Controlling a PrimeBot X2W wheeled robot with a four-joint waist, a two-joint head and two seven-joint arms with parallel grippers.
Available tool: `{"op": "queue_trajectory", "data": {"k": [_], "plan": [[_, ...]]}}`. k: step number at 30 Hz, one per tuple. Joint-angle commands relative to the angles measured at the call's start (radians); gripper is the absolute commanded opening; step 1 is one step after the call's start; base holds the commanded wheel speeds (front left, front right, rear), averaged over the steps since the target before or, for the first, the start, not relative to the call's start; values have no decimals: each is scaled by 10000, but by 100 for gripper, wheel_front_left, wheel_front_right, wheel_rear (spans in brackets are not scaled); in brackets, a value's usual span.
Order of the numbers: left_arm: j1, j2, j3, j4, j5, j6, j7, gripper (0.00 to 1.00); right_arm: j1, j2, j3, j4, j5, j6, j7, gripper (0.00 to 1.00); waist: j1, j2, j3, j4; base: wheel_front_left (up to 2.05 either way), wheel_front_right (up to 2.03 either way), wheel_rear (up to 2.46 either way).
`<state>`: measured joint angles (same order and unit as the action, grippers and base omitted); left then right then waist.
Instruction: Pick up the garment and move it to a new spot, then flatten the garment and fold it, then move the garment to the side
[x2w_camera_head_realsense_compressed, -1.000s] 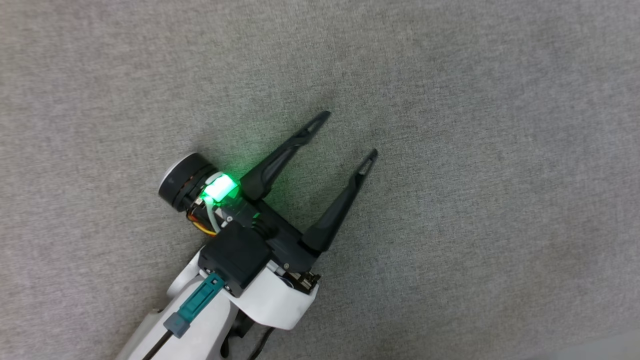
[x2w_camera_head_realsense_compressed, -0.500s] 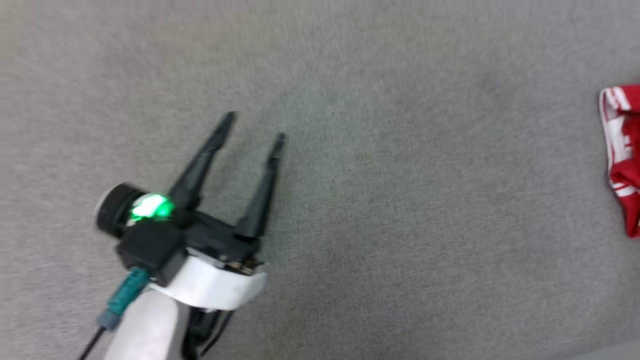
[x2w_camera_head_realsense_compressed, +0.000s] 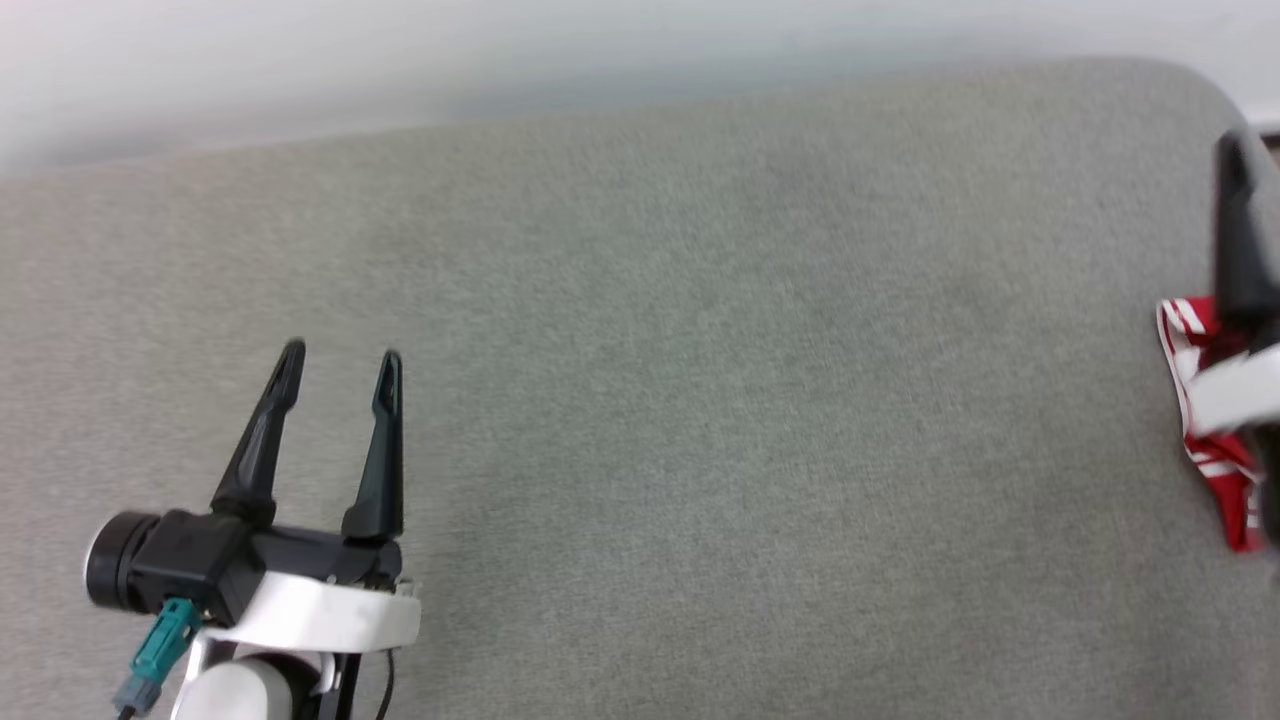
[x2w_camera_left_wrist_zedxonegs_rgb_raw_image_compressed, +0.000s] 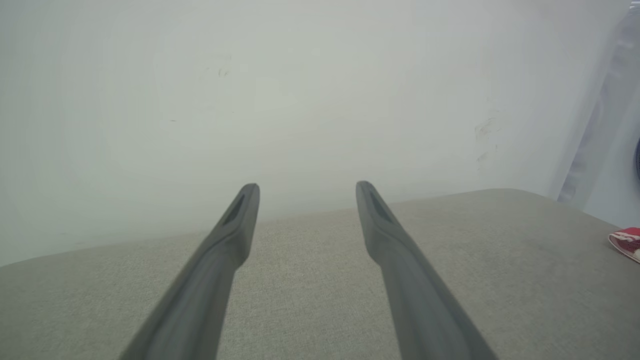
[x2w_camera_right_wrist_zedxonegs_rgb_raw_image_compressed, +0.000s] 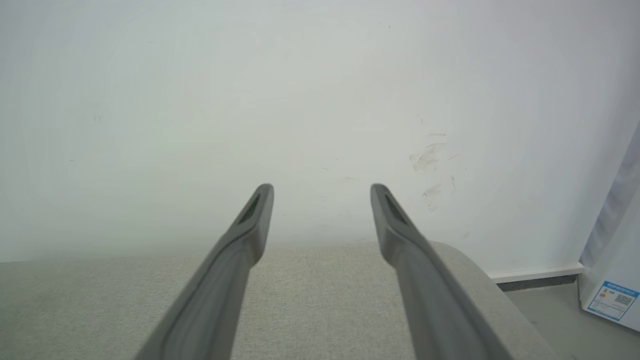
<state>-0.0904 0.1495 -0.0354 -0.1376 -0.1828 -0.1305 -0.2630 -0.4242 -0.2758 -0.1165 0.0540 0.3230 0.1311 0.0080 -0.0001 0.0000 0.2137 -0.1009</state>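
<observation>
- The garment (x2w_camera_head_realsense_compressed: 1220, 480) lies bunched at the right edge of the pad (x2w_camera_head_realsense_compressed: 700, 400), a little short of its far right corner. The head view cuts it off there, so its full spread is unknown.
- The left gripper (x2w_camera_head_realsense_compressed: 340, 358) sits over the pad's left part, well apart from the garment. Its fingers are spread wide with nothing between them.
- The right gripper (x2w_camera_right_wrist_zedxonegs_rgb_raw_image_compressed: 321, 190) is also wide open and empty. In the head view one of its fingers (x2w_camera_head_realsense_compressed: 1238, 240) crosses in front of the garment.
- Risk: a pinch on the heap may catch several layers, or only the trim, and the cloth would then lift twisted.
- Risk: a sideways nudge so near the edge could push the garment off the pad (the drop beyond is hidden).
- Risk: the arm hides much of the cloth, so the aim is likely poor.
- Count: one garment, one pad, two grippers with two fingers each.
</observation>
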Motion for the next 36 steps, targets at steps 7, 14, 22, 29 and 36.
{"op": "queue_trajectory", "data": {"k": [7,14,22,29,36], "plan": [[765,-410,403,411,216,30,-21,100,2277,1376,462,-595,101,-6,-891,100,1,0,-952,497,0,0,0],[1288,-662,615,859,272,24,-21,100,3493,1909,794,-98,-762,-6,-1780,100,1,0,-1203,610,0,0,0],[1489,-862,955,1461,133,142,-21,100,3961,2154,1009,386,-1203,-6,-2354,100,1,0,-1333,614,0,0,0],[1498,-932,1015,1524,34,107,-21,100,3796,2217,1086,534,-1215,-8,-2440,100,1,0,-1457,547,0,0,0],[1501,-975,1000,1431,-52,62,-21,100,3798,2249,1085,571,-1526,-6,-2519,100,1,0,-1535,529,0,0,0]]}}
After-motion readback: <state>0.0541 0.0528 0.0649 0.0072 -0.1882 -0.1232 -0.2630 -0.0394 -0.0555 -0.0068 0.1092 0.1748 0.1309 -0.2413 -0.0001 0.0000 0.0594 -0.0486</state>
